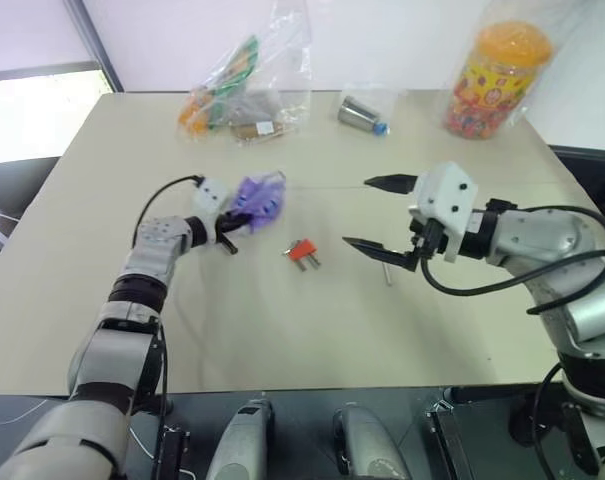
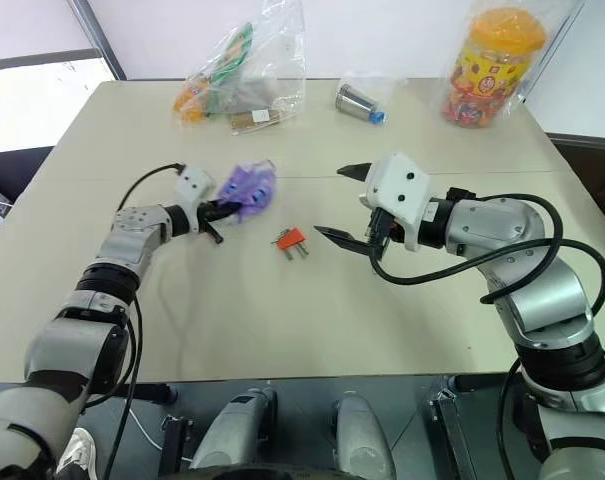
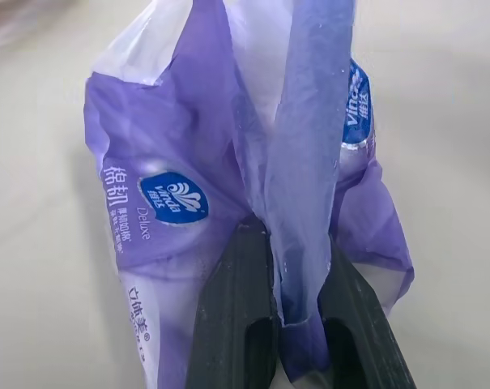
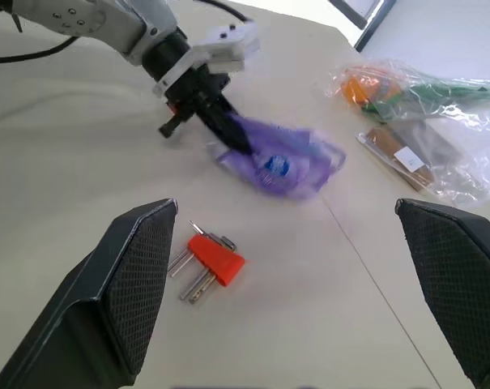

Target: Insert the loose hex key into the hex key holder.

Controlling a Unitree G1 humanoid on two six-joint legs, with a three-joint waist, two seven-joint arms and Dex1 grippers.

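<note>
At frame centre, hex key holder (image 1: 301, 252) is lying untouched; left gripper (image 1: 229, 228) is being clamped on tissue pack (image 1: 259, 199), likely being cleared aside. Right gripper (image 1: 380, 213) is being held wide apart above loose hex key (image 1: 387, 271).

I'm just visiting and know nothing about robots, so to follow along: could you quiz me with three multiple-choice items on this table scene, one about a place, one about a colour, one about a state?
1. Where does the hex key holder lie?
A. between the two tools
B. inside the jar
C. under the clear bag

2. What colour is the tissue pack?
A. green
B. purple and white
C. black

3. How does the right tool stand?
A. shut on the holder
B. shut on the pack
C. open, holding nothing

Answers:
1 A, it rests on the bare table between them.
2 B, as the left wrist view shows close up.
3 C, its fingers are spread wide, while the left tool pinches the pack.
</note>
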